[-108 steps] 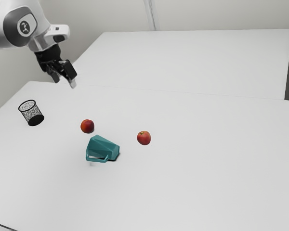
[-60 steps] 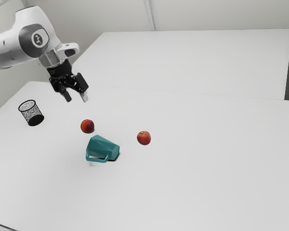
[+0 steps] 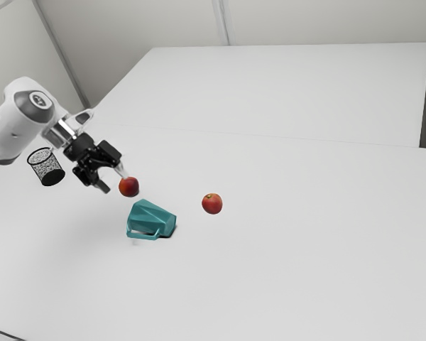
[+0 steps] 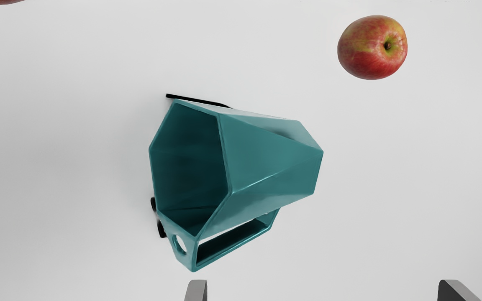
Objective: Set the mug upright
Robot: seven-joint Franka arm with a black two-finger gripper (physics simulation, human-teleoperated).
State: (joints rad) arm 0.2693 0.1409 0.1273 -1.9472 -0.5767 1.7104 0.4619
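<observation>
A: Start with the tool. Count, please.
B: Log one gripper (image 3: 113,181), hanging over the table (image 3: 305,249) on one arm (image 3: 15,129). Released: two fingers (image 4: 196,292), set wide apart.
A: And the mug (image 4: 266,154)? How many?
B: Count one, teal, faceted. Lying on its side on the table, well below the gripper and toward the exterior view's right from it. In the wrist view, out beyond the fingertips, apart from both.
A: Note the handle (image 4: 232,246).
B: One handle, on the mug's side nearest the fingertips. One open mouth, facing sideways. Not upright.
A: Fruit count?
B: Make it two. One red fruit (image 3: 130,187), near the gripper, just toward the exterior view's right from it and a little lower. One apple (image 3: 212,204), red with some yellow, farther from the gripper on that same side, past the mug's narrow base.
A: Other objects?
B: Add one black mesh bin (image 3: 52,176), upright, toward the exterior view's left from the gripper, close by the arm.
</observation>
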